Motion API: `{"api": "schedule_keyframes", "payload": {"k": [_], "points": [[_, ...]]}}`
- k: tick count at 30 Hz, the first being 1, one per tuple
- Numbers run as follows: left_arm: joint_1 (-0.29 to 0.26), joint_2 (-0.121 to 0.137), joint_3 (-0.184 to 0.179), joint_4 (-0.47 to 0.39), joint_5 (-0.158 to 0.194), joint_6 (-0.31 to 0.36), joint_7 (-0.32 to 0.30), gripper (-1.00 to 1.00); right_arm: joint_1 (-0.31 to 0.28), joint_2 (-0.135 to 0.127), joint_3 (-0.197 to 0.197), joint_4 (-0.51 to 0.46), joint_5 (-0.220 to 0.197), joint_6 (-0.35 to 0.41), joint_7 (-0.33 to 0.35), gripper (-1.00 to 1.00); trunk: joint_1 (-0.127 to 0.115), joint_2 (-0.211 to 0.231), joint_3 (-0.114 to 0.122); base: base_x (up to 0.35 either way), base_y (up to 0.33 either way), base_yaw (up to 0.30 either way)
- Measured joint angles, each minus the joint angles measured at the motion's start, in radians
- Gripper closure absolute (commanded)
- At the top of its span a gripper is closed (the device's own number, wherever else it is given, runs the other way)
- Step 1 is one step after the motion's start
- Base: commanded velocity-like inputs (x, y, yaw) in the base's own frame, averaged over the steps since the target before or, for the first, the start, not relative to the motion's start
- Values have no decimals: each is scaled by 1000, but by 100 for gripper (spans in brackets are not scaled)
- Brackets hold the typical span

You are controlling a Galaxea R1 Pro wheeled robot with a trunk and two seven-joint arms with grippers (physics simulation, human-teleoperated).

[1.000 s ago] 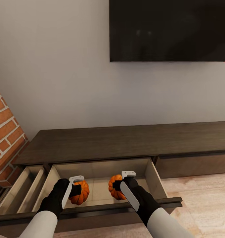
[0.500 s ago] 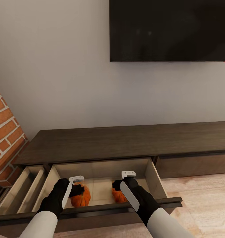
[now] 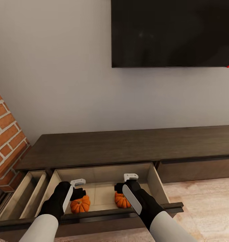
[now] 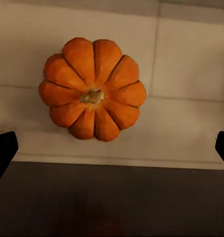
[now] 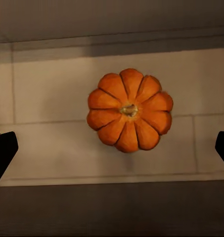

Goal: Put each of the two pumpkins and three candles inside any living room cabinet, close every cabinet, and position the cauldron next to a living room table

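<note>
Two ribbed orange pumpkins [image 3: 80, 204] [image 3: 122, 200] are sitting in the open cabinet drawer [image 3: 154, 179], clear beneath both spread grippers [image 3: 77, 192] [image 3: 123, 187].

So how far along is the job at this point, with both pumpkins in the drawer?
Done: both pumpkins, left and right, sit on the open cabinet drawer's pale floor, released. In hand: nothing; left gripper and right gripper are open above them, fingertips wide apart in both wrist views. Left: the three candles, closing this drawer and the one beside it, and the cauldron.
</note>
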Motion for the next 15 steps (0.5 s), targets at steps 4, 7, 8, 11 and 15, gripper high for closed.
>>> {"api": "schedule_keyframes", "payload": {"k": [4, 7, 8, 11, 15], "points": [[0, 1, 1, 0, 0, 17, -1, -100, 0, 0, 0, -3, -4, -2, 7, -100, -15, 28, 13, -43, 0, 0], [0, 2, 2, -1, 1, 21, -2, -100, 0, 0, 0, -3, -4, -3, 7, -100, -27, 49, 22, -6, 0, 0], [0, 2, 2, -1, 1, 21, -2, -100, 0, 0, 0, -3, -3, -3, 7, -100, -31, 56, 25, -2, 0, 0], [0, 2, 2, -1, 1, 21, -2, -100, 0, 0, 0, -3, -5, -2, 8, -100, -42, 77, 34, 0, 0, 0], [0, 2, 3, -1, 1, 22, -2, -100, 0, 0, 0, -3, -6, -1, 8, -100, -58, 105, 47, 0, 0, 0]]}}
